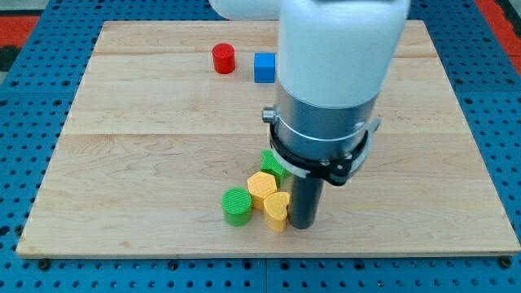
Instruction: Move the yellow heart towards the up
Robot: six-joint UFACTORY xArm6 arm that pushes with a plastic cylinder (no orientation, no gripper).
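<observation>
The yellow heart (pixel 277 211) is small and chunky, near the view's bottom of the pale wood table (pixel 146 146). My tip (pixel 302 225) touches its right side. There are no jaws here, just a rod. Blue pegboard lies around the table.

The yellow heart (pixel 276 211) lies flat near the tabletop's (pixel 146 163) bottom edge, its upper side touching a yellow block (pixel 261 186).

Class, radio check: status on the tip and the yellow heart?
My tip touching yellow heart, on its right. Yellow hexagon above and left of heart, blocking upward path. Green cylinder left.
</observation>
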